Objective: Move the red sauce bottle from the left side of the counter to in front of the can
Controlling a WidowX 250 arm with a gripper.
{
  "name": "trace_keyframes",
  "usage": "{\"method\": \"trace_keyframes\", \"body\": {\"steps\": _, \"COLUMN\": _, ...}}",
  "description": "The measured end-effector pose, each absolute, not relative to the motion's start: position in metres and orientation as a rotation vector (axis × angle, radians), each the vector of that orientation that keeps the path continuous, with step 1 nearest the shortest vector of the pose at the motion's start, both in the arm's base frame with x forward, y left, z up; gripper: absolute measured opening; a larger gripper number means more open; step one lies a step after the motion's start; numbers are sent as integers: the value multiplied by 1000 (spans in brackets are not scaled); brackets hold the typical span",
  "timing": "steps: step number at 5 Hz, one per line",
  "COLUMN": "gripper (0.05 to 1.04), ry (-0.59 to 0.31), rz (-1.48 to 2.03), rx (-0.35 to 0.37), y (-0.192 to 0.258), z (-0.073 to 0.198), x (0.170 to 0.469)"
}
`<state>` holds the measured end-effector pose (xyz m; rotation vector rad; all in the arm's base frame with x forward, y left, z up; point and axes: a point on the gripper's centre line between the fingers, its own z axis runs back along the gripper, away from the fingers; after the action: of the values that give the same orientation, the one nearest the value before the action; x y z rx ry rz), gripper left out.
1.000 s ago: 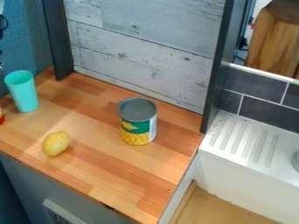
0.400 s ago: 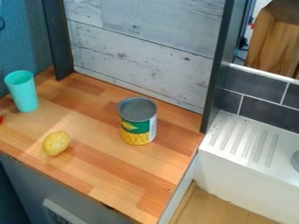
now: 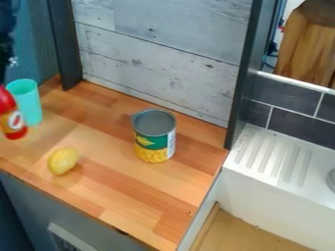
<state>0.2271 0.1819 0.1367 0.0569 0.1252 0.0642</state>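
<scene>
Our gripper (image 3: 6,73) is just above the red bottle (image 3: 11,116) by the green cup (image 3: 30,100), and it holds the bottle; the bottle looks slippery and squishy, so its middle seems best to grab.

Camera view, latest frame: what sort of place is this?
Probably a kitchen mock-up, perhaps a toy one: a wooden counter holds a can of corn, and beside it a white grooved drainboard sits below dark wall tiles.
</scene>
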Motion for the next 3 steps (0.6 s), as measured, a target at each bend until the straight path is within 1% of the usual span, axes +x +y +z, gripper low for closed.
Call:
{"method": "trace_keyframes", "body": {"steps": 1, "gripper": 338, "ry": 90, "rz": -2, "rx": -13, "y": 140, "z": 142, "x": 236}}
{"method": "trace_keyframes", "body": {"steps": 2, "gripper": 338, "ry": 68, "rz": -110, "rx": -4, "y": 91, "z": 140, "x": 249}}
{"method": "trace_keyframes", "body": {"steps": 3, "gripper": 338, "ry": 99, "rz": -202, "rx": 17, "y": 40, "z": 121, "x": 248}}
